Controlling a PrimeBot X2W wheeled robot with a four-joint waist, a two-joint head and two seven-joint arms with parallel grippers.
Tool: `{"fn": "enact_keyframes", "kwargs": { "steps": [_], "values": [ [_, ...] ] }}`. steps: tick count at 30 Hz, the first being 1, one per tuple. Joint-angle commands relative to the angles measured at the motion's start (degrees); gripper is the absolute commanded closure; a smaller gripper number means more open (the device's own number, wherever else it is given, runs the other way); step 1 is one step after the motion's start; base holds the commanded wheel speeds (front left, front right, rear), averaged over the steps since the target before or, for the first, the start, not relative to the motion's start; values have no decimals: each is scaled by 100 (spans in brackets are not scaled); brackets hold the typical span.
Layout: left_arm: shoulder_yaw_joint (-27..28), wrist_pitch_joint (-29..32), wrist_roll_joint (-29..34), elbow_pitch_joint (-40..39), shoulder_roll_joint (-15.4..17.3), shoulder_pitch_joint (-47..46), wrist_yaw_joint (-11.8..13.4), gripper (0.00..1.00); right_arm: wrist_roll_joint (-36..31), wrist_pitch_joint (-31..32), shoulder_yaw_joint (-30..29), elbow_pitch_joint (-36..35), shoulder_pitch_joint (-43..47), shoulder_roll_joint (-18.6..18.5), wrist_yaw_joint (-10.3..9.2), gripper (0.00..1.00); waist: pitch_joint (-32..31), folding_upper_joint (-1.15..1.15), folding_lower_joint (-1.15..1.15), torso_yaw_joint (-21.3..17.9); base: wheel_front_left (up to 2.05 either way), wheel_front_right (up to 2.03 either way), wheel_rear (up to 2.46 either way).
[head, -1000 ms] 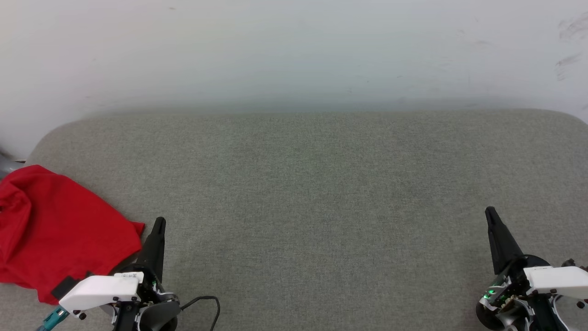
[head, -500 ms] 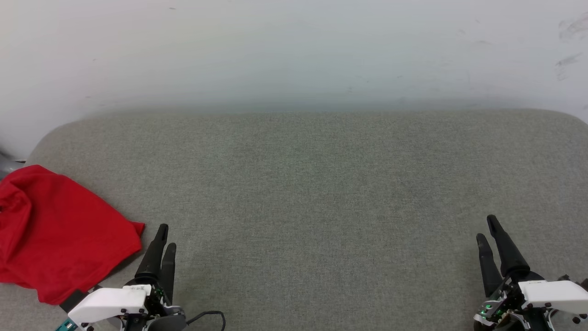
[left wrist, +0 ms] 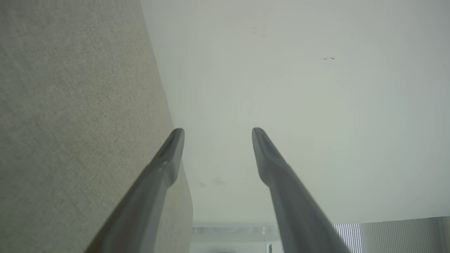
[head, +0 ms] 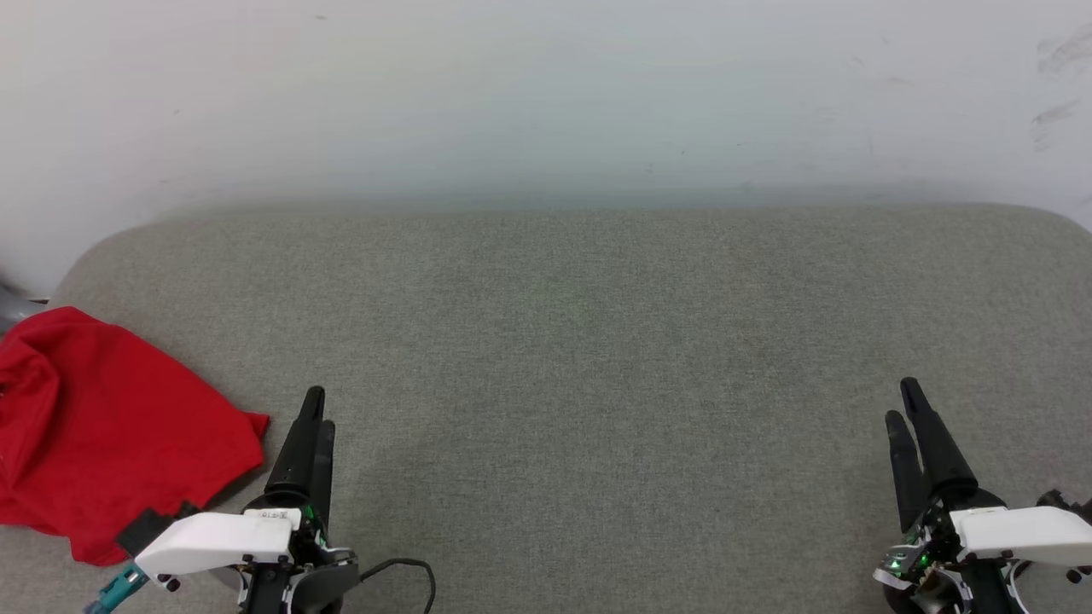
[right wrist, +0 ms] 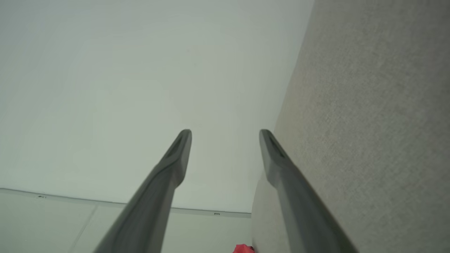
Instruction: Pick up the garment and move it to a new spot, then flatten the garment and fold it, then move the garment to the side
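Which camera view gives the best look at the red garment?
The head view: the garment lies rumpled at the left edge of the grey surface, beside the left gripper. The right wrist view catches a small red bit of the garment at its bottom edge; the left wrist view faces the wall.

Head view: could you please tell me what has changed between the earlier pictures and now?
Both the left gripper and the right gripper have opened their jaws, which were shut a second ago; neither took hold of anything. The left gripper also crept slightly up and rightward in the view. The red garment stayed crumpled at the left edge of the grey surface, untouched.
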Motion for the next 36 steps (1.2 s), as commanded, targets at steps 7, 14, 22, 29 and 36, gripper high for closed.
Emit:
{"fn": "enact_keyframes", "kwargs": {
  "steps": [7,14,22,29,36],
  "values": [
    [-172,-324,1419,-204,111,-245,-9,0,-1429,-343,136,-173,-75,-208,0,0,-10,0,0,6,0,0,0],
    [-161,-473,2481,-223,47,-263,-10,0,-2827,-492,74,-255,-72,-177,0,0,-13,0,0,8,0,0,0],
    [-127,-614,3611,-226,26,-263,-12,0,-4099,-342,74,-366,-40,-119,0,0,-20,0,0,-1,0,0,0],
    [-167,-739,4661,-218,48,-271,32,0,-5037,-245,-15,-506,-20,-56,0,0,-27,0,0,-5,0,0,0],
    [-313,-864,5504,-209,146,-285,143,0,-5853,-212,-160,-643,21,-11,0,0,-34,0,0,-3,0,0,0]
  ]
}}
